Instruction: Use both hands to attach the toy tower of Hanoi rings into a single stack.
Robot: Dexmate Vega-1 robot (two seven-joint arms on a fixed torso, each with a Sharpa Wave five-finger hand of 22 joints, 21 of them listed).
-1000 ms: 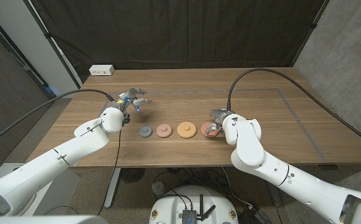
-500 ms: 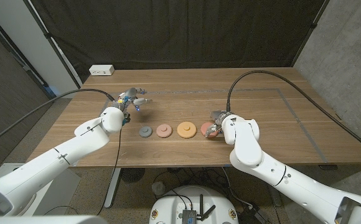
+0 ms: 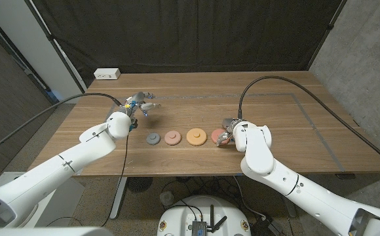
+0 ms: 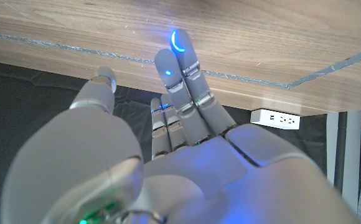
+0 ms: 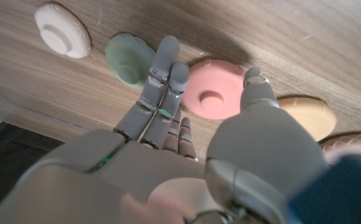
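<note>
The right hand [image 3: 226, 134], empty with fingers spread, hung over the red ring [image 3: 218, 137]; a clumsy close might skid it. The left hand [image 3: 137, 105] hovered empty and spread above the desk [image 3: 275, 111].

You won't find any readable txt, labels, brands or nos. in these views. The white power strip [image 3: 107, 74] at the table's far-left corner, approx 11 o'clock from centre, has dark marks on its face in the left wrist view [image 4: 278, 118], but they're too small & blurred for you to read.
</note>
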